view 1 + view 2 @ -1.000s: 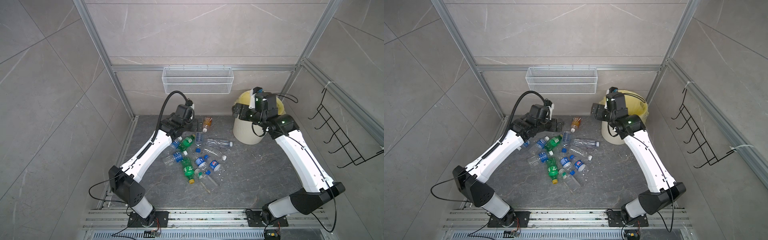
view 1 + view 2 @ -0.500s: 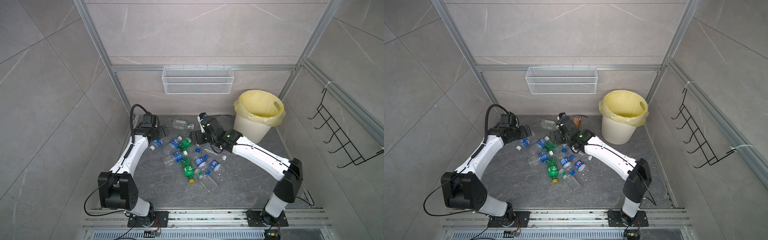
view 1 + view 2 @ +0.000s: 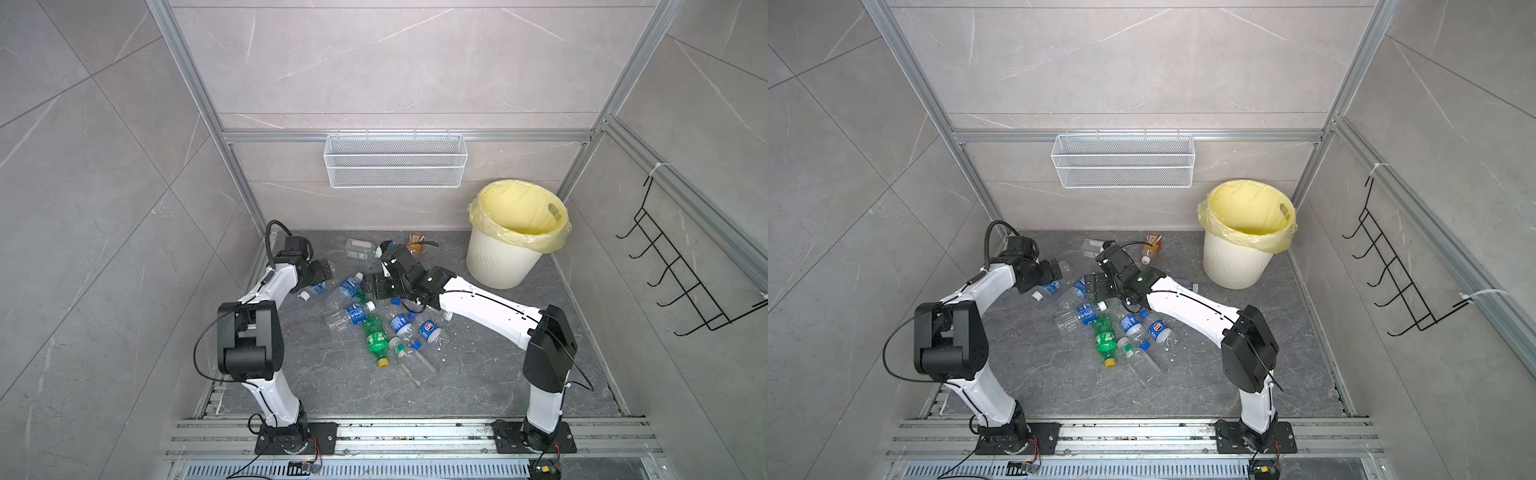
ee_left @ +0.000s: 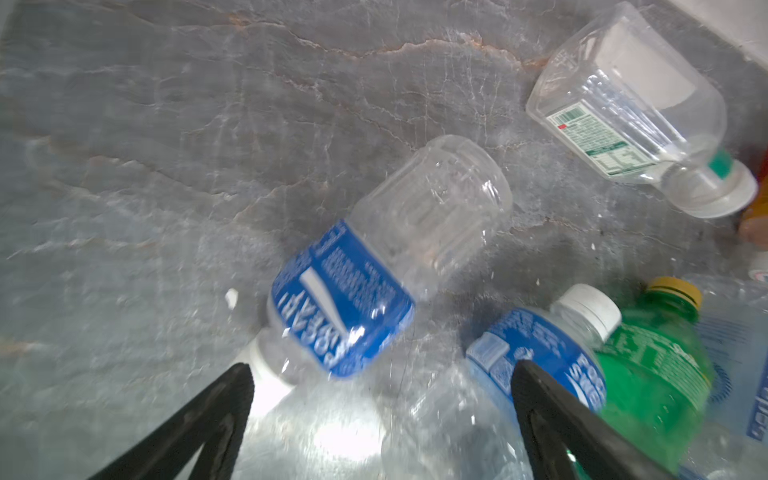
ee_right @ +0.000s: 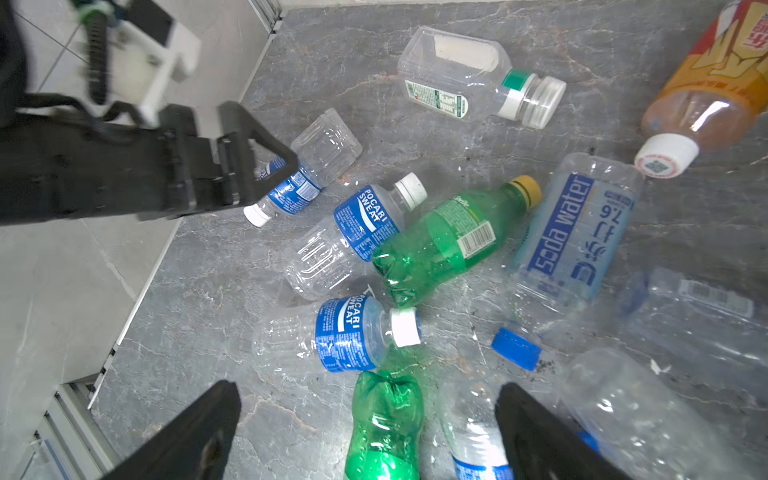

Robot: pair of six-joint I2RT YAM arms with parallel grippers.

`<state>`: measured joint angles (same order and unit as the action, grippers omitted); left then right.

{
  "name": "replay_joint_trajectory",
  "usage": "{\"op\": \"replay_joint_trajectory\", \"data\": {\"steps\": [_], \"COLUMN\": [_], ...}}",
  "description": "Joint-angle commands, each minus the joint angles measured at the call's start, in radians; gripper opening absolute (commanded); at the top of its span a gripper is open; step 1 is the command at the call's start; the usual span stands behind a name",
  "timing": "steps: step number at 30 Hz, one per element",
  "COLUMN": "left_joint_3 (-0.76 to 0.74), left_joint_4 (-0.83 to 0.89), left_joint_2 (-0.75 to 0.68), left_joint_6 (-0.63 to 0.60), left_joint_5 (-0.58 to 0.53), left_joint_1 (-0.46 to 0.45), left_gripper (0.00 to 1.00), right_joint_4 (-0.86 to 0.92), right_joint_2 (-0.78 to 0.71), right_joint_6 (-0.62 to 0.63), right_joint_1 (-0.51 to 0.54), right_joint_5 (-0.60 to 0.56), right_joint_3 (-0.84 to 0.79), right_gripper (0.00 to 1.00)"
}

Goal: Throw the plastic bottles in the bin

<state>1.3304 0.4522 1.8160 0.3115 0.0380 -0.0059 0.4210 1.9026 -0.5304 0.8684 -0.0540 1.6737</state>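
**Both jaws released, nothing held; bottles on the desk, bin back right**

Left gripper (image 4: 380, 368): jaws spread wide, just above and beside a blue-label Pocari bottle (image 4: 340, 299) that lies on its side. No clamp on it. Whether a finger touches it, can't tell, since the wrist view is blurred. In both top views the gripper sits low at the left edge of the pile.

Right gripper (image 5: 365, 388): jaws wide apart too, empty. It hangs over a crumpled green bottle (image 5: 386, 419), with a clear blue-label one just beside that. It reaches across the middle, near the left gripper but apart from it.

Plastic bottles (image 3: 355, 313): a loose heap mid-desk (image 3: 478, 374), all lying down, several touching. A Sprite bottle (image 5: 449, 241) with a yellow cap lies between a Pocari bottle and the soda water bottle (image 5: 577, 237). Behind the heap are a square clear bottle (image 5: 465, 79) and an orange-labelled bottle (image 5: 715, 83) with a white cap.

Bin (image 3: 503, 266): upright at the desk's back right, well apart from both grippers, with a yellow bag folded over the rim.

Beyond that: a mesh basket (image 3: 395, 166) on the back wall and a black wire rack (image 3: 681, 282) on the right wall.
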Motion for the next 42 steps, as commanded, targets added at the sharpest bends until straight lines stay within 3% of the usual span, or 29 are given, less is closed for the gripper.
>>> {"op": "replay_joint_trajectory", "data": {"steps": [1,14,28,34,42], "left_joint_3": [0.032,0.068,0.122,0.12,0.144], "left_joint_4": [-0.004,0.025,0.055,0.053,0.071], "left_joint_2": [0.029,0.118,0.204,0.204,0.221], "left_joint_6": [-0.042,-0.093,-0.114,-0.105,-0.077], "left_joint_5": [0.022,-0.059,-0.056,-0.049,0.016], "left_joint_1": [0.002,0.006,0.006,0.006,0.006], "left_gripper": [1.0,1.0,0.96,0.87,0.6], "right_joint_4": [-0.022,-0.004,-0.039,-0.034,-0.049], "right_joint_2": [0.034,0.08,0.067,0.043,0.026], "right_joint_6": [-0.034,-0.006,-0.042,-0.044,-0.072], "right_joint_1": [0.003,0.002,-0.043,-0.058,-0.071], "right_joint_5": [0.032,0.063,0.116,0.118,0.12], "right_joint_3": [0.003,0.03,-0.05,-0.083,-0.121], "right_gripper": [1.0,1.0,1.0,1.0,1.0]}}
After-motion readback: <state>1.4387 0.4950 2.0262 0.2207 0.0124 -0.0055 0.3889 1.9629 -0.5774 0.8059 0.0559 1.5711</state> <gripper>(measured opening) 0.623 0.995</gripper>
